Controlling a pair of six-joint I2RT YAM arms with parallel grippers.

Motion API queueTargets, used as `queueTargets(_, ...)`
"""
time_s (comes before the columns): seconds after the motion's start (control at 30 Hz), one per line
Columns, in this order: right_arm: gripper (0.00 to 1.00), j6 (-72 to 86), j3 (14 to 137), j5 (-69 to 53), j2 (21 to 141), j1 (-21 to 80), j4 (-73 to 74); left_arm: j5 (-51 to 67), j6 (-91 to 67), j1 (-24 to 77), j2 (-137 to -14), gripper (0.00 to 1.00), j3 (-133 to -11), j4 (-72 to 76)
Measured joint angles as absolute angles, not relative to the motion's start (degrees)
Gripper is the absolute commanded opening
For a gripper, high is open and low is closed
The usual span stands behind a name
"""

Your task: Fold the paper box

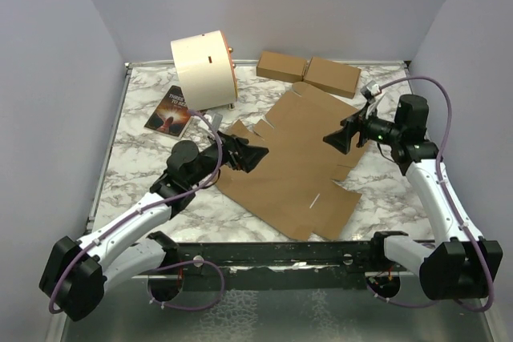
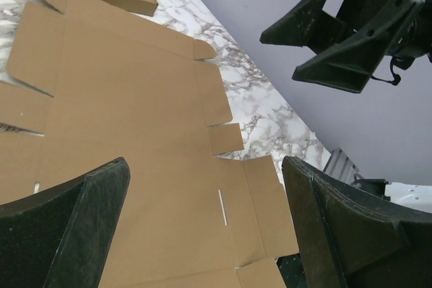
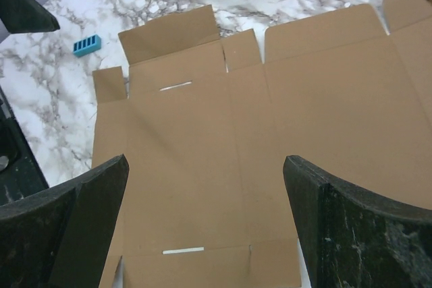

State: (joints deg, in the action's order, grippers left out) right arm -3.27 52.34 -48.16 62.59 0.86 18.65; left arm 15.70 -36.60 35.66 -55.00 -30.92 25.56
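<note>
The paper box (image 1: 292, 162) is spread flat and unfolded across the middle of the counter (image 1: 144, 167). Every flap and tab lies down, and nothing is creased up. Folding is therefore judged not yet begun, and this is the approach.

The left gripper (image 1: 255, 156) is held over the sheet's left edge with its jaws wide apart and nothing between them. The right gripper (image 1: 337, 140) is poised above the right part, equally spread and empty. No grip on the cardboard is seen.

Next, it is reckoned, a first flap must be chosen. One gripper would be lowered to its free edge so it can be lifted along the score, while the sheet is pinned flat by the other.

Several things cannot be made out. The score lines are barely visible. Part of the left edge is covered by the left gripper from overhead. The sheet is cut off at the frame in both wrist views. How far the fingertips clear the cardboard is hard to judge.
</note>
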Motion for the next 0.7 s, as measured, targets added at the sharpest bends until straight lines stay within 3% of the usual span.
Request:
queueTargets(0.33,0.99,-0.73,45.30,-57.87,63.53,-6.94,9.06,7.99,-38.48,35.75,-48.95,0.97,-23.75,26.09)
queueTargets(0.7,0.99,0.45,42.57,-58.37,66.50,-7.22,4.27,-3.44,-32.03,32.75,-50.30,0.93,-28.21,7.60)
